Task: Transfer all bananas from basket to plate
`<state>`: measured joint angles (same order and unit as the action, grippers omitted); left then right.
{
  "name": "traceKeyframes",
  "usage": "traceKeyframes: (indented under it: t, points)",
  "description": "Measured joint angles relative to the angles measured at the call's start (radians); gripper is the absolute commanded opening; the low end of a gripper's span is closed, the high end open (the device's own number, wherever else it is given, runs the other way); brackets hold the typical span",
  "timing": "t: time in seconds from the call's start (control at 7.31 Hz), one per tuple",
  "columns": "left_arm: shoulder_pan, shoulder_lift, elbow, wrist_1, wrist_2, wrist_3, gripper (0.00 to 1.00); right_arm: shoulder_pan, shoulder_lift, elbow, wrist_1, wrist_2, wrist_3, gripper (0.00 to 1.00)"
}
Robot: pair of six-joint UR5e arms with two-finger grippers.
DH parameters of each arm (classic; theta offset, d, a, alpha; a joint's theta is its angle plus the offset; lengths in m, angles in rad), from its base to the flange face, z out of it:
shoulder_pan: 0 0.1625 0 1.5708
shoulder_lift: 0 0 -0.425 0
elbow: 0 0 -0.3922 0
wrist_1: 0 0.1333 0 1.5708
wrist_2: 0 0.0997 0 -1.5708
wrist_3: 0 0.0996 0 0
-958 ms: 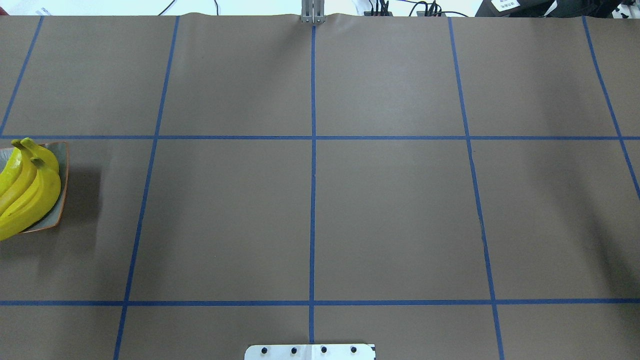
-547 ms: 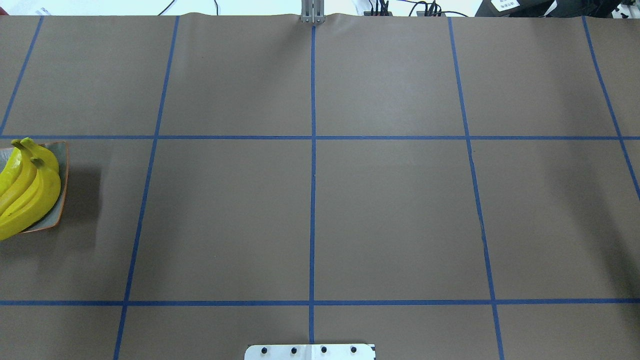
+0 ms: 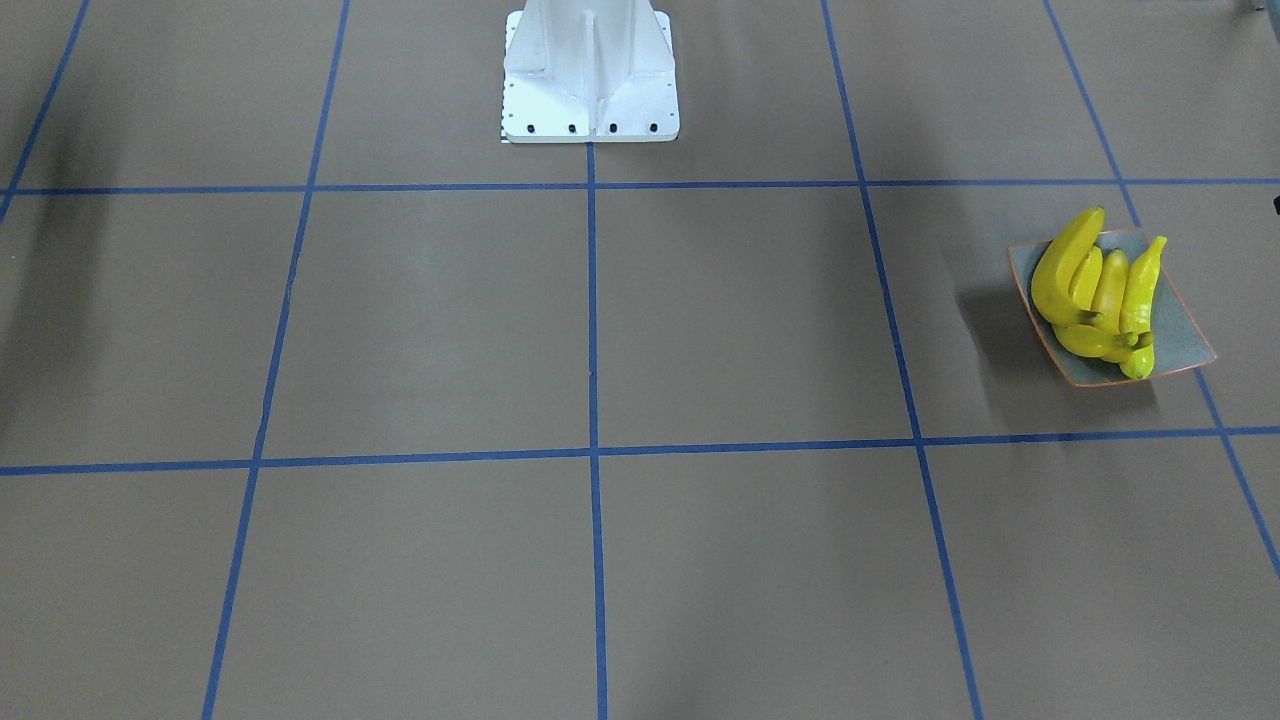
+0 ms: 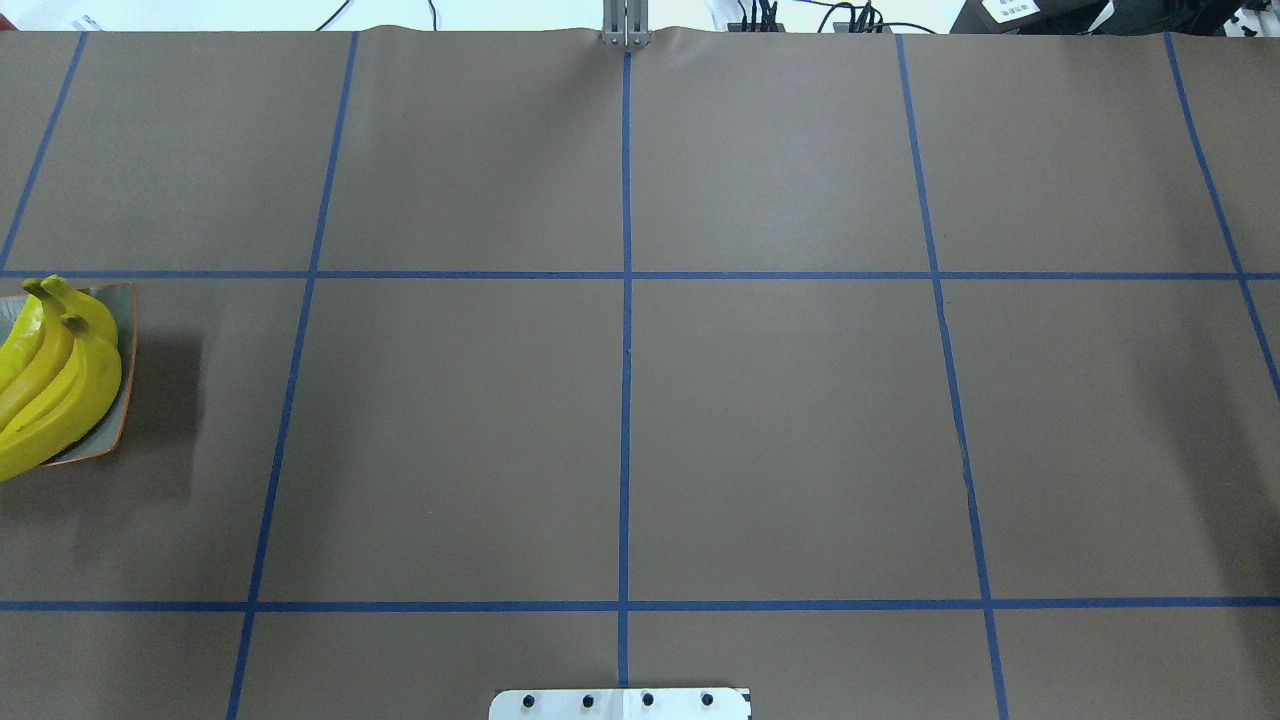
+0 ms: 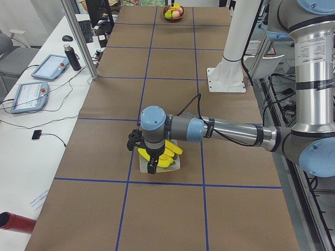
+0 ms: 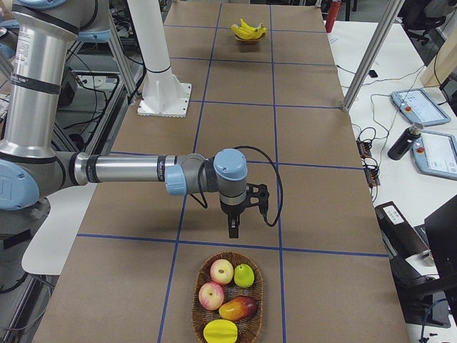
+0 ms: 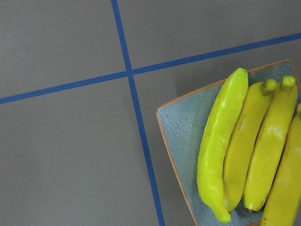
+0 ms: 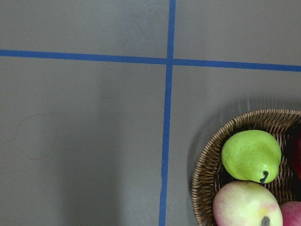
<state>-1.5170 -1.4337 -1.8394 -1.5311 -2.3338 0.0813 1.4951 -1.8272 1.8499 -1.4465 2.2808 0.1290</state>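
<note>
Several yellow bananas [image 3: 1095,300] lie side by side on the square grey-green plate [image 3: 1185,345] at the table's left end; they also show in the overhead view [image 4: 55,385] and the left wrist view [image 7: 244,146]. My left gripper [image 5: 152,167] hangs just above the near edge of the plate [image 5: 177,166], seen only from the left side, so I cannot tell whether it is open or shut. My right gripper [image 6: 233,230] points down just short of the wicker basket [image 6: 195,304], seen only from the right side, so I cannot tell its state either. No banana shows in the basket.
The basket holds apples [image 6: 222,271], a green pear [image 8: 251,155], a mango and a yellow fruit. The robot's white base [image 3: 590,75] stands at mid-table. Operator tablets and a bottle sit on the side desk [image 6: 428,128].
</note>
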Motion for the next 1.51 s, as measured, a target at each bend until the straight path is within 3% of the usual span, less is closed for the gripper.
traceKeyframes:
  t: [1.51]
  points:
    - [-0.003, 0.032, -0.004, -0.007, 0.016, 0.0, 1.0, 0.017, -0.049, 0.002, 0.011, -0.012, 0.012, 1.0]
